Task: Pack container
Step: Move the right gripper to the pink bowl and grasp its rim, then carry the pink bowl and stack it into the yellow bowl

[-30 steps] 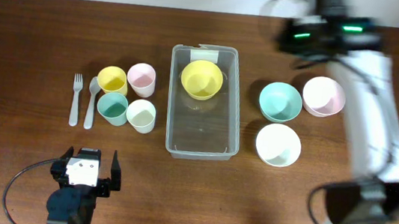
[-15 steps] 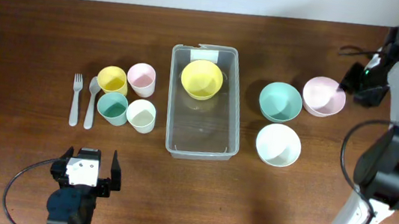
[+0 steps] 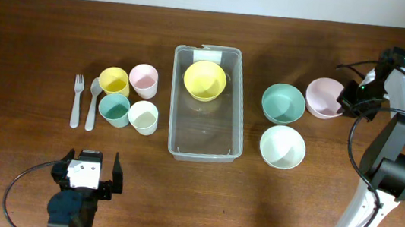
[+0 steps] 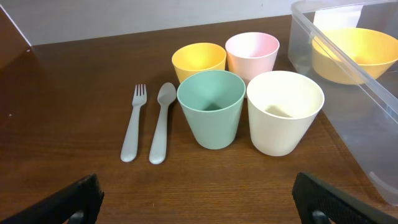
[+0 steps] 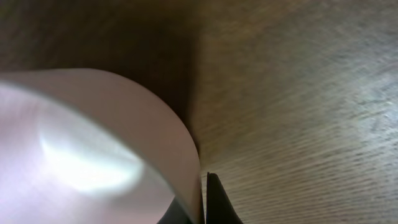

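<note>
Brown wood-grain counter (image 3: 43, 34) carries everything.

Right arm (image 3: 393, 150): white and black, rises from the near right edge and reaches to the far right of the counter. Its tip is at the right rim of the pink bowl (image 3: 323, 97).

Right jaws: the wrist view is filled by the bowl's pale rim. One dark fingertip (image 5: 216, 202) sits just outside the rim, against the wall. The other finger is just inside the rim. The jaws are clenched on the rim.

Left arm (image 3: 79, 191): low at the near left edge, well apart from all items. Left jaws released, with fingertips (image 4: 78, 199) spread wide at the bottom corners of the wrist view and nothing between them.

Container (image 3: 206, 129): clear plastic, at mid-counter, long axis running near to far, white label (image 3: 209, 53) at the far short end. It lies between the cups on the left and the bowls on the right.

Yellow bowl (image 3: 205, 80): inside the container at the far end, upright. The near half of the container floor is bare.

Bowls right of the container, all upright:
- teal bowl (image 3: 282, 103), just beside the pink bowl
- white bowl (image 3: 282, 146), nearer than the teal one

Cups left of the container, in a tight two-by-two group, upright:
- yellow cup (image 3: 113, 81), far left
- pink cup (image 3: 143, 80), far right
- teal cup (image 3: 114, 109), near left
- cream cup (image 3: 143, 117), near right

Grey spoon (image 3: 93, 104) and grey fork (image 3: 77, 101): side by side left of the cups, the fork outermost, heads pointing far.
</note>
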Motion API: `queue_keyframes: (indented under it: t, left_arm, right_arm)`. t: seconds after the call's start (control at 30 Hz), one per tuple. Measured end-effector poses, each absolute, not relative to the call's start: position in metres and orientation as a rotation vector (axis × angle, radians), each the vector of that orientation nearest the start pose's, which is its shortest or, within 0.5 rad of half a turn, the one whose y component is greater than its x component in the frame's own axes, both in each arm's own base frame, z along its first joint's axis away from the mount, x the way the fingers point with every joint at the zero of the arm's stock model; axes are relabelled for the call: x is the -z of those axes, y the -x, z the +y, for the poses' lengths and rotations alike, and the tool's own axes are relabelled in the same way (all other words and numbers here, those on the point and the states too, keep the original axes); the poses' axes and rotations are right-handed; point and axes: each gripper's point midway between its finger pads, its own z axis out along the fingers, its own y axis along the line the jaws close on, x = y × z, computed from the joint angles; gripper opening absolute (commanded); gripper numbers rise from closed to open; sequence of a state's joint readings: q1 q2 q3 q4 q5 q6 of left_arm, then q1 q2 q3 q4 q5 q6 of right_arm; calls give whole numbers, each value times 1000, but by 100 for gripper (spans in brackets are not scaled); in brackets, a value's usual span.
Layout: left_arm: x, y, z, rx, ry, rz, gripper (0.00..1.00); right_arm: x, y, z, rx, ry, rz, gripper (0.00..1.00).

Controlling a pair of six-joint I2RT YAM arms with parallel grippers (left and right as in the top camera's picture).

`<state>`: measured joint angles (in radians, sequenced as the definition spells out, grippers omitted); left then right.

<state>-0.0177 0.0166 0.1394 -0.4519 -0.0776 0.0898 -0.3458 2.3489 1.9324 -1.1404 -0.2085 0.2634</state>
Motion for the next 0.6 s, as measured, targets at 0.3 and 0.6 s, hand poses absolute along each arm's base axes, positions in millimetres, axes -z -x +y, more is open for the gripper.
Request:
queue_keyframes:
  t: [0.3,0.6]
  left_arm:
    - [-128,-224,9,-123,-49,1900,100]
    - [-128,-224,9,-123,-49,1900,100]
  right_arm:
    - [-35,-454,-141,-770,-1073,2726,4]
    - [-206,-480,-27,-981,-486,2502,4]
